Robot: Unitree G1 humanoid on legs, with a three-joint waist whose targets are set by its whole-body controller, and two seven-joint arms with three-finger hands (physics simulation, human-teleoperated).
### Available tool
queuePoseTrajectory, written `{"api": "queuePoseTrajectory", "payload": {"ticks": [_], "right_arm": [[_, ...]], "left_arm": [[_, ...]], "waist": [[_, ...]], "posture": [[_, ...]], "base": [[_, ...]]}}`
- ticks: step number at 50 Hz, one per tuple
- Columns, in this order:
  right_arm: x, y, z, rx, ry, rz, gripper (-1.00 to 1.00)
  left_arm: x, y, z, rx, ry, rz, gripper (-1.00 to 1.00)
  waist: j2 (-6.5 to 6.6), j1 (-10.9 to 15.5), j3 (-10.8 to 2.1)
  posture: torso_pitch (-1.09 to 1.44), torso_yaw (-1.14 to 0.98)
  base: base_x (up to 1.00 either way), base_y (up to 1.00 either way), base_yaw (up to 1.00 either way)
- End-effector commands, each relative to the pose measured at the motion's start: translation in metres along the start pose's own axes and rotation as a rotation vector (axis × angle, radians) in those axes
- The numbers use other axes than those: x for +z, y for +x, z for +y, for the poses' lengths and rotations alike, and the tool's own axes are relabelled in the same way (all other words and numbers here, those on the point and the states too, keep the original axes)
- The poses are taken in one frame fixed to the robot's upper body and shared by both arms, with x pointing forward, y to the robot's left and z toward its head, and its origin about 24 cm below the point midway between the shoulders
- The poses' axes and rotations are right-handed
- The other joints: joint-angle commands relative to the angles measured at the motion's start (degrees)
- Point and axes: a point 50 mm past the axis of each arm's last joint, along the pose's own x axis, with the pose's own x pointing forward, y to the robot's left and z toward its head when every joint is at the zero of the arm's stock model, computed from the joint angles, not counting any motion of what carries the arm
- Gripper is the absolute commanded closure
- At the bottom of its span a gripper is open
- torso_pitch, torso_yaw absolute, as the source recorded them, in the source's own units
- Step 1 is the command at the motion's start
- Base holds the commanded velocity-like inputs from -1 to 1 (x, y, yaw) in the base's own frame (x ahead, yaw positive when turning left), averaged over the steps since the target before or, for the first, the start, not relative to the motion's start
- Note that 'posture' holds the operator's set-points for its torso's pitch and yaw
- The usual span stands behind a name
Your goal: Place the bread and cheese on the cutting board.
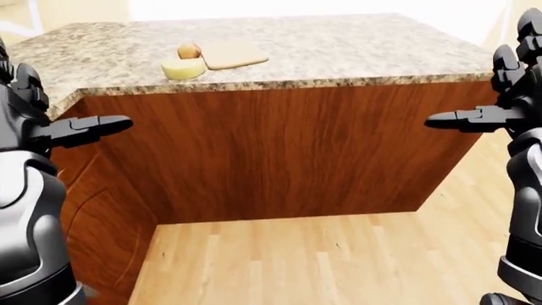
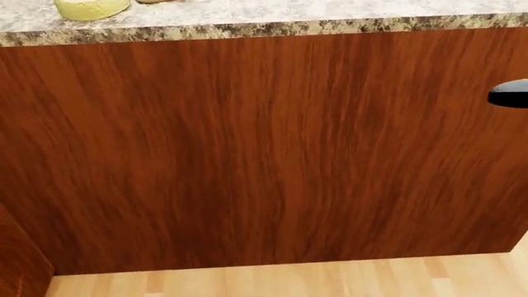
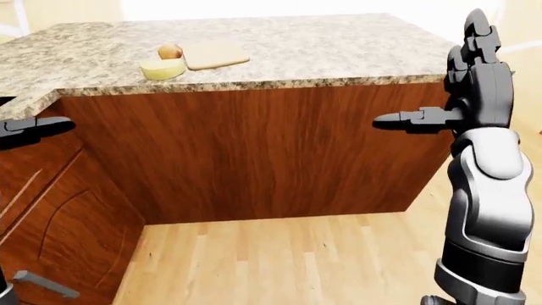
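Standing off from the granite worktop (image 1: 338, 44), both hands raised and empty.

Near the worktop's left end, close to its near edge: cheese (image 1: 183, 68) at the edge, bread (image 1: 189, 51) touching just behind it, cutting board (image 1: 232, 54) just beside both, bare. Left hand (image 1: 33, 121) and right hand (image 3: 474, 95) held clear of the wood-fronted cabinet (image 1: 279, 152), fingers (image 3: 406, 119) spread, released, grasping nothing.
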Motion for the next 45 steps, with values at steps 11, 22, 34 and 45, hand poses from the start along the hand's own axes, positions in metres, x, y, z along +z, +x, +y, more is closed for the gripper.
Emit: {"api": "queuePoseTrajectory", "payload": {"ticks": [11, 22, 34, 45], "right_arm": [[0.0189, 0.0017, -0.0068, -0.023, -0.018, -0.085, -1.0], [0.0196, 0.0022, -0.0063, -0.017, -0.026, -0.083, -1.0], [0.0201, 0.0013, -0.0066, -0.01, -0.029, -0.083, -1.0], [0.0211, 0.0015, -0.0065, -0.01, -0.031, -0.085, -1.0]], "left_arm": [[0.0185, 0.0012, -0.0041, -0.016, 0.004, -0.088, -1.0], [0.0189, 0.0009, -0.0027, -0.016, 0.009, -0.09, -1.0], [0.0195, 0.0011, -0.0028, -0.013, 0.011, -0.091, -1.0], [0.0205, 0.001, -0.0012, -0.011, 0.013, -0.093, -1.0]], "waist": [[-4.25, -0.1, -0.92], [0.87, -0.8, -0.95], [-3.14, 0.3, -0.27], [-3.13, -0.2, -0.2]], "posture": [[0.0, 0.0], [0.0, 0.0], [0.0, 0.0], [0.0, 0.0]], "base": [[0.09, 0.18, 0.0], [0.11, 0.18, 0.0], [0.15, 0.15, 0.0], [0.22, 0.09, 0.0]]}}
